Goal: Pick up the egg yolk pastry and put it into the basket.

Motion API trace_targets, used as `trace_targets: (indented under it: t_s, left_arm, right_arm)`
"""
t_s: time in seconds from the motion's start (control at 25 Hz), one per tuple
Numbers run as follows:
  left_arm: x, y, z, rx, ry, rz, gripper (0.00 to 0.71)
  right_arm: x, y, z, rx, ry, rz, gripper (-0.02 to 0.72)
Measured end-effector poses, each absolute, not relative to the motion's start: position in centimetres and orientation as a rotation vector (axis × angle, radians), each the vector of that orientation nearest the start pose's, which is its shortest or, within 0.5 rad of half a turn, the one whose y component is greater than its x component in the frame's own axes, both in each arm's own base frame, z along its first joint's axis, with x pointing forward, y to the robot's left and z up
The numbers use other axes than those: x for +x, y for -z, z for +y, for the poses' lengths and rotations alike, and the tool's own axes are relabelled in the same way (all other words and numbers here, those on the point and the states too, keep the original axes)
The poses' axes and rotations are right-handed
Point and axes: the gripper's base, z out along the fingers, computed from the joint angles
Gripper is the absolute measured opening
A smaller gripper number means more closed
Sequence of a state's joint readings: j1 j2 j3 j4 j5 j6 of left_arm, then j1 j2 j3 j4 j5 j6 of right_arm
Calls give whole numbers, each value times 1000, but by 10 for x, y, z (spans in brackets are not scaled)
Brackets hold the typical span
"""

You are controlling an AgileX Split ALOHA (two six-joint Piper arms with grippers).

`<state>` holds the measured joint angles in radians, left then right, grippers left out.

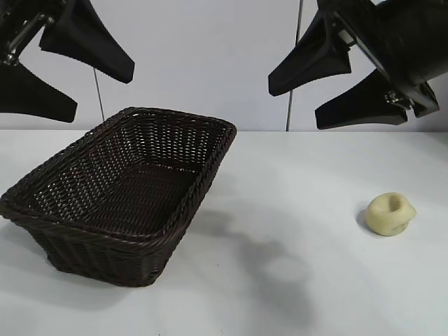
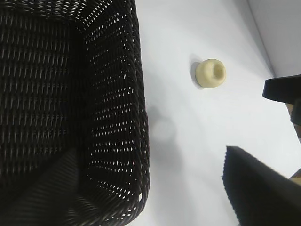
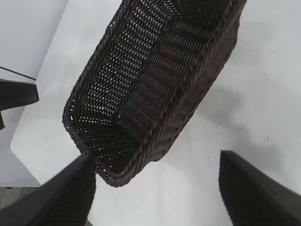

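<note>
A large rectangular dark brown woven wicker basket (image 1: 122, 199) with sloping sides and a braided rim sits on a plain white counter (image 1: 294, 280), at about nine o'clock in the exterior view, its open top facing up and nothing inside it. The egg yolk pastry (image 1: 390, 213), a small pale cream-yellow rounded lump with a dimple on top, rests on the counter at about four o'clock, well apart from the basket and untouched. The left gripper (image 1: 63, 70) hangs high at ten o'clock above the basket, its black jaws spread and holding nothing. The right gripper (image 1: 336, 91) hangs high at two o'clock, jaws likewise spread and empty, tilted downward. It is nearer the pastry, but the left gripper seems the likelier one to reach down for the pick-up, which has not begun. The basket's wide mouth should make the drop easy. No brand, label or writing is visible anywhere.
</note>
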<state>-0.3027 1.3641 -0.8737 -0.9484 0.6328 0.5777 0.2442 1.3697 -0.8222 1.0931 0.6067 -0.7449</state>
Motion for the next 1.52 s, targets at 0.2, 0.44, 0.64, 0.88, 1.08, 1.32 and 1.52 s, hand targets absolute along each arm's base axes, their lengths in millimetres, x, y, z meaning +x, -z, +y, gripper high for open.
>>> trace_targets:
  t_s: [0.2, 0.44, 0.64, 0.88, 1.08, 1.32, 1.52]
  left_arm:
    - [249, -272, -124, 292, 863, 2403, 605]
    - [249, -272, -124, 292, 863, 2403, 605]
    - [249, -272, -124, 292, 863, 2403, 605]
    - [249, -272, -124, 292, 863, 2403, 605]
    - [252, -272, -122, 266, 834, 2380, 605]
    - [252, -273, -122, 147, 885, 2412, 605]
    - [243, -272, -123, -153, 1023, 2545, 605]
  right_arm:
    - [253, -261, 111, -248, -870, 2357, 529]
    - [253, -261, 111, -248, -870, 2357, 529]
    - [253, -261, 111, -248, -869, 2356, 529]
    - [253, -261, 111, -248, -869, 2356, 529]
    - [253, -261, 111, -248, -869, 2356, 529]
    - [253, -261, 111, -248, -869, 2356, 529]
    - [253, -261, 111, -248, -869, 2356, 529]
